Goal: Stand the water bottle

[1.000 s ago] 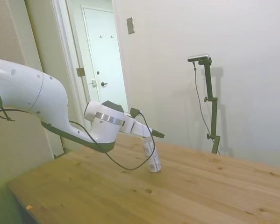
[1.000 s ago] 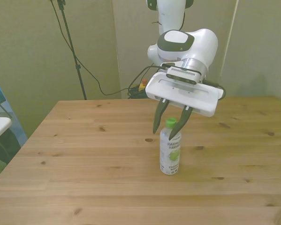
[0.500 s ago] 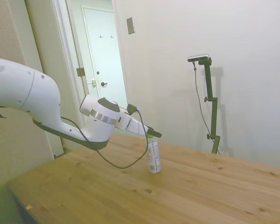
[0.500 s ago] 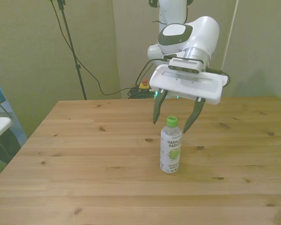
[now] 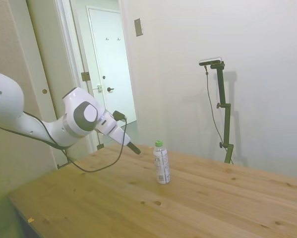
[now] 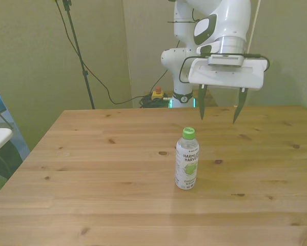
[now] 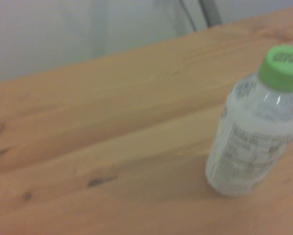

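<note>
The water bottle (image 6: pixel 186 159) is seen standing up straight on the wooden table (image 6: pixel 91 205), with its green cap (image 6: pixel 188 133) on top. Nothing is held against it. A white label (image 6: pixel 187 166) with dark print and a green spot is wrapped around its clear body. In the side view the water bottle (image 5: pixel 161 162) is shown upright too, with its flat bottom on the boards. In the wrist view the water bottle (image 7: pixel 256 125) is seen from close by and a bit blurry; the green cap (image 7: pixel 282 66) and small dark print on the label can be made out, but the words cannot be read.

The gripper (image 6: pixel 220 111) is held up in the air, above the bottle and behind it, away from the camera in the front view. It is off a little toward the front view's right. It is well apart from the bottle and nothing is touched by it. Its two dark fingers (image 6: pixel 202 105) are spread wide and pointed down, and nothing is held between them. In the side view the gripper (image 5: pixel 134 148) is seen near the bottle's cap height, with a clear gap left between them. A black cable (image 5: pixel 96 166) is hung in a loop under the white arm (image 5: pixel 49 124).
</note>
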Motion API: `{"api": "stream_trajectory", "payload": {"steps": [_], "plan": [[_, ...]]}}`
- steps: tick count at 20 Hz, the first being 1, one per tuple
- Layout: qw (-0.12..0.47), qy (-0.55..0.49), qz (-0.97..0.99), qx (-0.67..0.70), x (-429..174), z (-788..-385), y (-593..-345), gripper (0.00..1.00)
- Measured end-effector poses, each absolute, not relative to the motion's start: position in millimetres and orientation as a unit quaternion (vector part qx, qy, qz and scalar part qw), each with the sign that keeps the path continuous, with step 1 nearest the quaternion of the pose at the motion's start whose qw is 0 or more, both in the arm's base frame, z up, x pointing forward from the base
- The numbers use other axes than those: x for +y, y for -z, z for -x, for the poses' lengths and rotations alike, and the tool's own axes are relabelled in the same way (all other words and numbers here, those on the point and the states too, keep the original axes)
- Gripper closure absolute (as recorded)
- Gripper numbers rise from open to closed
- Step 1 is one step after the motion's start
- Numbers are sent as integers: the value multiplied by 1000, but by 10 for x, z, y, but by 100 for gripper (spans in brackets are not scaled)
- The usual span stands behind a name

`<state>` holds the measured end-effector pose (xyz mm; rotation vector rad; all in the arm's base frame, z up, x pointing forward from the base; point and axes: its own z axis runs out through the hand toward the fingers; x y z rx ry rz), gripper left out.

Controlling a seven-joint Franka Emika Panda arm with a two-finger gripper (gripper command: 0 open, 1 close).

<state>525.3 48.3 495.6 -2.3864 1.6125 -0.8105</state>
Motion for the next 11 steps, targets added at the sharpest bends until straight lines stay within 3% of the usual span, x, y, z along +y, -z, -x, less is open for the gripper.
{"api": "stream_trajectory", "payload": {"steps": [6, 11], "plan": [[47, 145, 857, 492, 304, -4655, -5390, 0], [28, 100, 876, 471, 322, -4329, -5312, 0]]}}
